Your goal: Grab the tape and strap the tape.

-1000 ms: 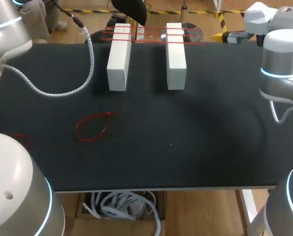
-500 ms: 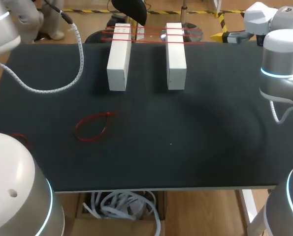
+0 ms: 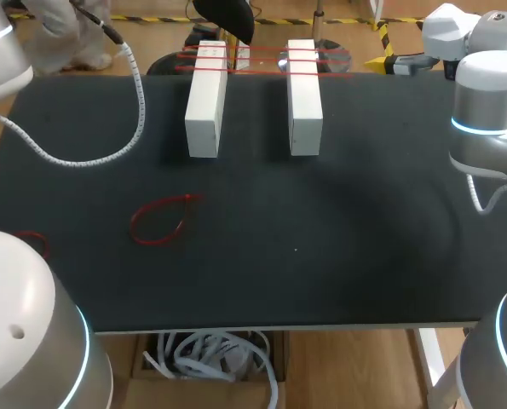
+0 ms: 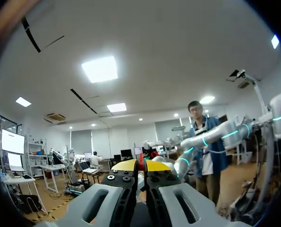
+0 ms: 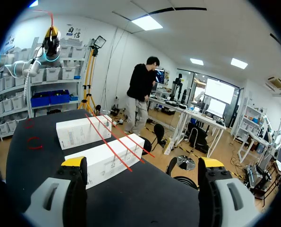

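Nearest, a spare red loop (image 3: pixel 159 220) lies on the dark surface (image 3: pixel 321 256). At right, the right pincer (image 5: pixel 139 170) hangs spread and empty. Far left, the raised left pincer (image 4: pixel 141 166) pinches red tape (image 5: pixel 46 11); likely best stretched squarely across both white blocks (image 3: pixel 206 102).

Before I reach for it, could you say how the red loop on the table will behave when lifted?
The red loop is a thin strand fastened in a teardrop, so it will probably keep its shape. It looks very light and lies flat on the table, so pinching it may be fiddly.
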